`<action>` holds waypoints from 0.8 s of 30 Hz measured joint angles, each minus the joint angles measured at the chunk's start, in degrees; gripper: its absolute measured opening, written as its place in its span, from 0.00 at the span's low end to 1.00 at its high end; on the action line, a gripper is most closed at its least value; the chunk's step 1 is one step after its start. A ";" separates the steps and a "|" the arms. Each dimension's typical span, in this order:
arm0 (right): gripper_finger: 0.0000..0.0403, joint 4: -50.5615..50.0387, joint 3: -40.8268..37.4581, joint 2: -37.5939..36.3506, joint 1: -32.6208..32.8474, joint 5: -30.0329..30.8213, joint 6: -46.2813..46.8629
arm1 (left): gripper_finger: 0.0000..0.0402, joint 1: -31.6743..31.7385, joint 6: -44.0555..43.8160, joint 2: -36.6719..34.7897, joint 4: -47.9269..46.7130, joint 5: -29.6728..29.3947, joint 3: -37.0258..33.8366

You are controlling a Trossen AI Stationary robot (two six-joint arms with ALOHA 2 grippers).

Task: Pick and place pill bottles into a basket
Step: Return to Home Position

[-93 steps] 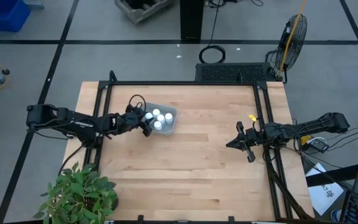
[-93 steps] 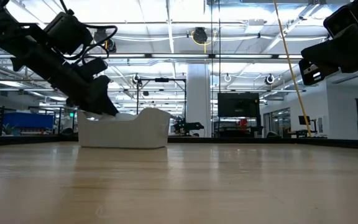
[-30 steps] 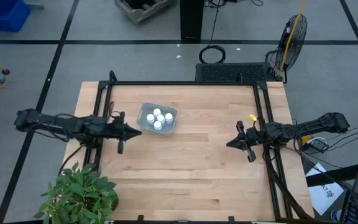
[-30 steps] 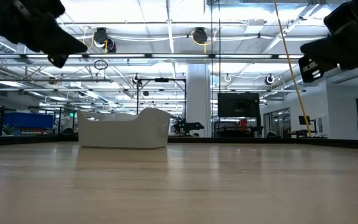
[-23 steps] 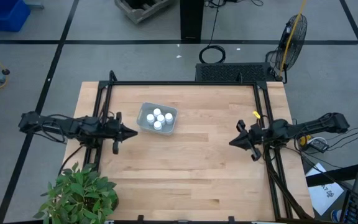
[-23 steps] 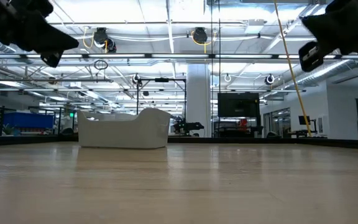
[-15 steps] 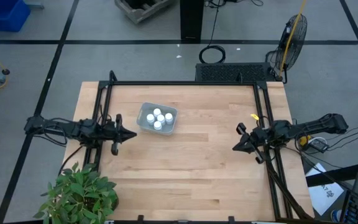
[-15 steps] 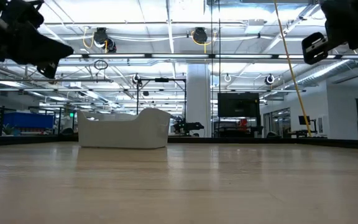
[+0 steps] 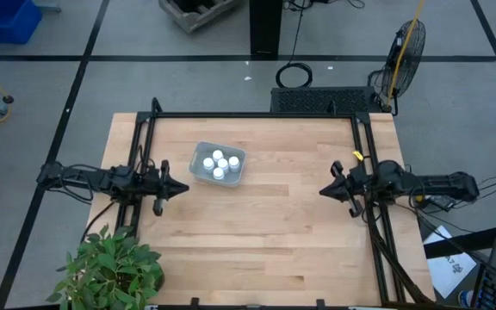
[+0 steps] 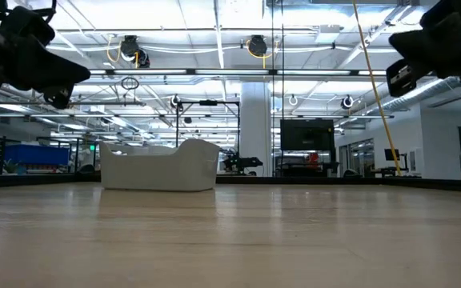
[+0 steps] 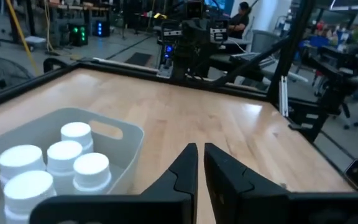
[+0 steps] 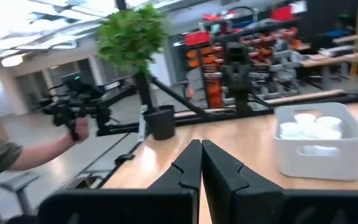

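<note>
The pale basket [image 9: 218, 164] stands on the wooden table at the far left, and several white pill bottles [image 9: 219, 163] stand upright inside it. In the left wrist view the basket [image 11: 114, 140] and its bottles [image 11: 64, 155] lie close by. My left gripper [image 9: 183, 187] hovers shut near the table's left edge, just short of the basket and above the table [image 10: 58, 76]. My right gripper [image 9: 323, 190] hangs shut over the table's right side, pointing left, past the near side of the basket [image 12: 319, 152]. Neither gripper holds anything.
A black frame [image 9: 252, 115] runs around the tabletop. A potted plant [image 9: 110, 269] stands off the near left corner. Bare wood [image 9: 257, 232] stretches between the two grippers. A person's arm [image 12: 17, 155] shows beyond the table in the right wrist view.
My left gripper has drawn back from the basket toward the table's left edge and risen, and has closed. My right gripper has shifted slightly toward the far edge. The basket and bottles have stayed put.
</note>
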 joint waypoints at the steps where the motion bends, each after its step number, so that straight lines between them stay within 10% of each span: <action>1: 0.01 -0.30 0.02 -0.40 -0.64 0.06 0.57 | 0.08 0.00 -0.73 0.00 0.00 -0.04 -0.02; 24: 0.01 -1.21 0.02 -0.30 -1.43 0.00 -0.62 | 0.08 0.00 0.11 0.02 0.07 -2.03 0.01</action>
